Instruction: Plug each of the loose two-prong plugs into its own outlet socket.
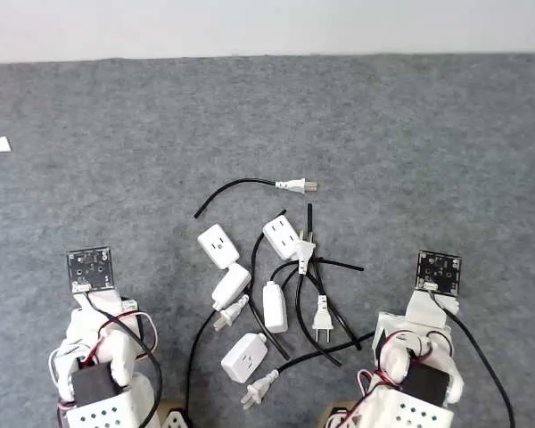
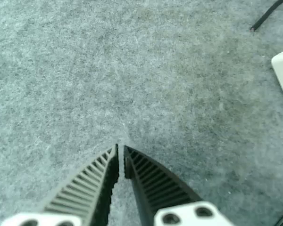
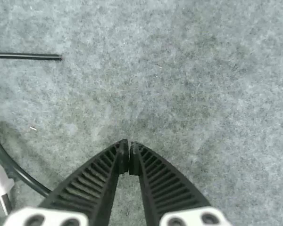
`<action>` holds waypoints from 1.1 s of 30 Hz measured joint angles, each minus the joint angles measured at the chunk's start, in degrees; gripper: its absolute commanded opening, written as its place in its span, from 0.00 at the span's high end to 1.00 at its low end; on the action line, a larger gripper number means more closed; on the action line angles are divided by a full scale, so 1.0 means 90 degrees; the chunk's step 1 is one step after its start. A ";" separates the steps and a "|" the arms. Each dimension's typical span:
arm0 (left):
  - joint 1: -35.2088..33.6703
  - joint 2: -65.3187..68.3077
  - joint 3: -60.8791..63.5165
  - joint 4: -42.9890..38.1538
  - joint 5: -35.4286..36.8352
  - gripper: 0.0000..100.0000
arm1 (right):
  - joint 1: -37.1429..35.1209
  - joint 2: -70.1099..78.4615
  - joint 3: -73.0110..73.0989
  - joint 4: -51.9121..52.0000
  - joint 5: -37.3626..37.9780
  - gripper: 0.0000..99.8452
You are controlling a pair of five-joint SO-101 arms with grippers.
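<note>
Our left tool (image 2: 121,151) is clenched, with only a sliver of gap between its ribbed fingers (image 2: 92,183), and it grips nothing. It hangs over bare grey surface (image 2: 132,70). Our right tool (image 3: 128,149) is clenched too, tips touching and nothing between them, with a black cord end (image 3: 47,57) lying apart from it.

From the high view, the task's things sit tangled between our two arms, and neither tool touches them. Three white sockets face up: the far socket (image 1: 218,245), the middle socket (image 1: 283,236) and the near socket (image 1: 244,357). Two white blocks (image 1: 231,285) lie between them. The farthest plug (image 1: 296,185) ends a curved black cord. A second plug (image 1: 304,251) lies just beside the middle socket, a third plug (image 1: 321,319) points toward us, a fourth plug (image 1: 230,314) sits under the blocks, and the nearest plug (image 1: 259,390) lies by the near socket. All have bare prongs.

Beyond the tangle, open grey runs to the far edge at the white wall (image 1: 250,27), and there is open room ahead of each arm. Small white scraps (image 1: 0,144) sit near the far left edge
</note>
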 measured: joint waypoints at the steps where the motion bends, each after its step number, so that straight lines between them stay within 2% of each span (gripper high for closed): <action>1: 0.0000 0.0000 0.0000 0.0000 0.0000 0.98 | 0.0000 0.0000 0.0000 0.0000 0.0000 0.99; 21: 0.0000 0.0000 0.0000 0.0000 0.0000 0.98 | -0.0020 0.0000 0.0000 0.0000 0.0000 0.99; 33: 0.0000 0.0000 0.0000 0.0039 0.0000 0.99 | -0.2022 0.0000 0.0000 0.0000 0.0000 0.99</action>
